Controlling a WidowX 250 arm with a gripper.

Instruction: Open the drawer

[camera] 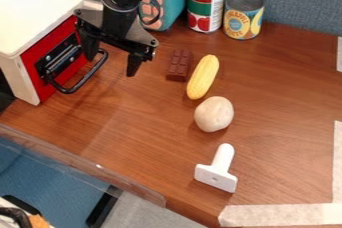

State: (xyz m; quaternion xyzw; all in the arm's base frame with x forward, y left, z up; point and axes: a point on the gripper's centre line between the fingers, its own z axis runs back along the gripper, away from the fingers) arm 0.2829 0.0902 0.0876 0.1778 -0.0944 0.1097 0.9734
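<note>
Tape (280, 215) lies along the near edge of the worktop (287, 107), probably to mark off the work area. Just beyond, the white T-shaped piece (204, 173) lies with its stem pointing away, then the pale round toy (214, 114), the corn (203, 77) and the chocolate (179, 65) beside it — all well off to the side, so a drawer coming forward should likely miss them. Two cans, one red and green (200, 8), one yellow (242, 22), stand upright at the back, out of that path too. The drawer (32, 57) is at the left, its red front looking shut in the white box (37, 14), with the black handle (83, 78) standing out for something to hook or grip. That seems to be why the tool (111, 66) hangs here, fingers apart: one shows between the front and the bar, the other outside — though I cannot tell whether either touches. The next move probably calls for lowering or closing on the bar, then drawing it straight out; a shallow hold could slip.
</note>
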